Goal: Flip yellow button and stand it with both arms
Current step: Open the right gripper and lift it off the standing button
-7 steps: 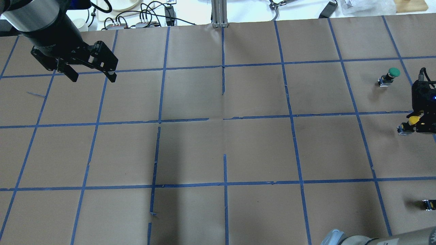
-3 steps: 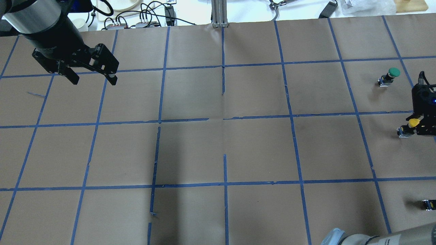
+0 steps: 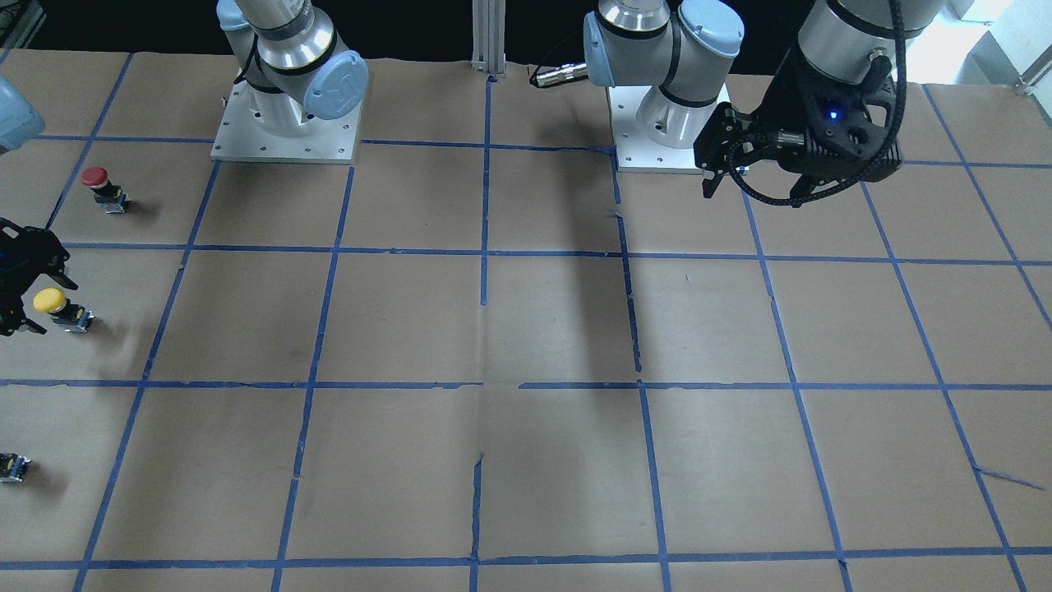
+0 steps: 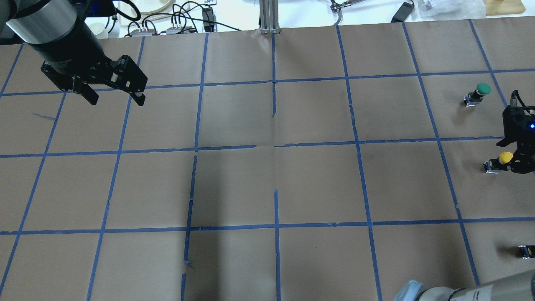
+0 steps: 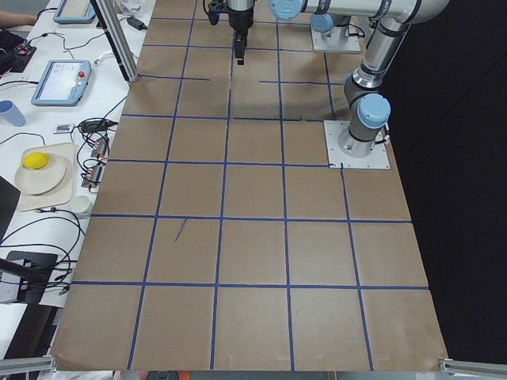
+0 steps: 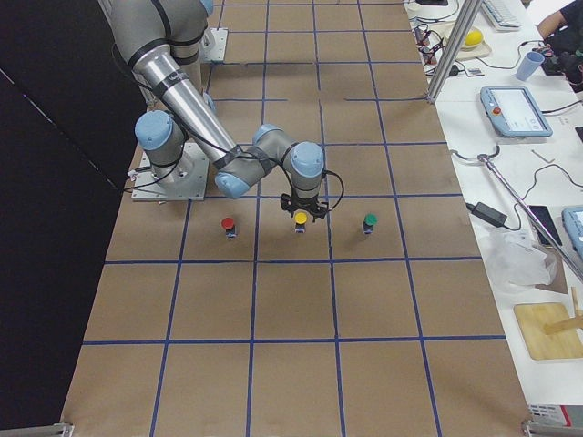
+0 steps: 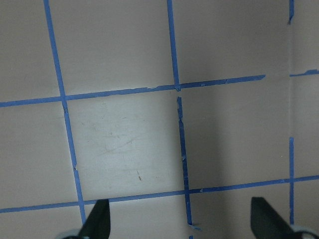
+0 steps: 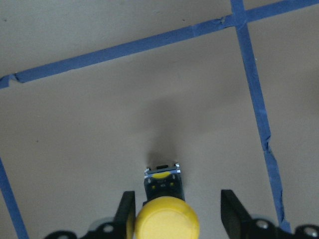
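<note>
The yellow button (image 4: pixel 505 158) stands upright on the brown table at the far right, yellow cap up on its dark body. It also shows in the front view (image 3: pixel 51 301), the right side view (image 6: pixel 300 218) and the right wrist view (image 8: pixel 167 219). My right gripper (image 4: pixel 517 161) is straight above it and straddles the cap. Its fingers (image 8: pixel 228 209) are partly apart, with a gap on one side of the cap. My left gripper (image 4: pixel 116 99) hangs open and empty high over the far left of the table, also seen in the front view (image 3: pixel 754 191).
A green button (image 4: pixel 480 91) stands one square beyond the yellow one, away from the robot. A red button (image 3: pixel 97 179) stands one square nearer the robot. Blue tape lines grid the brown table (image 4: pixel 276 179). Cables and boxes lie past the far edge (image 4: pixel 175 21).
My right gripper moved a little toward the robot and down with the yellow button, which now rests on the table. The left gripper barely shifted.
</note>
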